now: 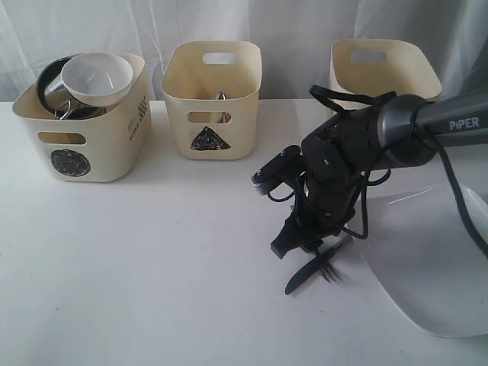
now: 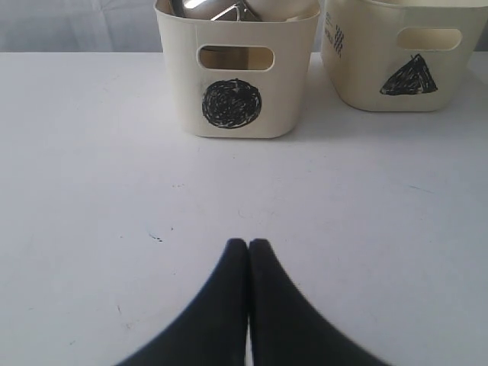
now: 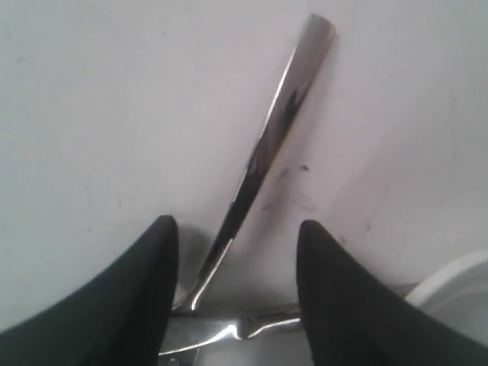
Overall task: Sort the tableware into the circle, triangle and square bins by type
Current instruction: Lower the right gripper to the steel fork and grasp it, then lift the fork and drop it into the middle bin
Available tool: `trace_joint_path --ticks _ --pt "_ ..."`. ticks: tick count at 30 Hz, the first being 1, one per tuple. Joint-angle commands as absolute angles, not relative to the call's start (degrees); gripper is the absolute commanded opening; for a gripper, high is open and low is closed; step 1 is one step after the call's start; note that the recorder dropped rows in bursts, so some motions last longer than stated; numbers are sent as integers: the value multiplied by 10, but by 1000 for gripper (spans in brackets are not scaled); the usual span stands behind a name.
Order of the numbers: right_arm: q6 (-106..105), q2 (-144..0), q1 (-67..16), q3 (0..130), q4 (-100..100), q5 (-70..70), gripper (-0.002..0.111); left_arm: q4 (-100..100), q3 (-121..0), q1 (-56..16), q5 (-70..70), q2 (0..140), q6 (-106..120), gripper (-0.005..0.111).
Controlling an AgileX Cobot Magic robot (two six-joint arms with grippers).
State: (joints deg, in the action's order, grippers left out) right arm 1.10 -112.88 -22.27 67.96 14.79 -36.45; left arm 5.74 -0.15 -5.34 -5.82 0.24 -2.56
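Note:
My right gripper (image 1: 299,263) points down at the table just left of the large white plate (image 1: 435,259). Its jaws (image 3: 236,223) are open and straddle the long handle of a steel piece of cutlery (image 3: 267,145) lying on the table. A second steel piece (image 3: 229,332) crosses over the first between the fingers. The circle bin (image 1: 84,145) holds a white bowl (image 1: 97,76) and steel mugs (image 1: 57,88). Steel shows inside the triangle bin (image 1: 210,114). My left gripper (image 2: 248,242) is shut and empty, well above the table, facing the circle bin (image 2: 236,76).
A third cream bin (image 1: 381,69) stands at the back right; its mark is hidden. The plate's rim (image 3: 457,282) lies close beside one right finger. The triangle bin (image 2: 404,53) sits beside the circle bin. A white curtain hangs behind the table.

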Motion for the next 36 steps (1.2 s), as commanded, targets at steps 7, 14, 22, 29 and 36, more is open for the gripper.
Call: trace_joint_path --ticks 7,14,22,29,36 --pt "27 -1147 -223 677 53 -339 16 59 0 -53 -57 0 -27 0" --pt "-9 -1147 -230 679 -35 -315 0 59 0 -53 -57 0 -28 0" --pt "-147 -1147 -245 679 -266 -275 0 59 0 -53 -57 0 -28 0" --pt "-313 -1144 -251 681 -506 -282 0 59 0 -53 -57 0 -28 0" --pt "-418 -1102 -249 679 -622 -259 0 59 0 -53 -57 0 -28 0"
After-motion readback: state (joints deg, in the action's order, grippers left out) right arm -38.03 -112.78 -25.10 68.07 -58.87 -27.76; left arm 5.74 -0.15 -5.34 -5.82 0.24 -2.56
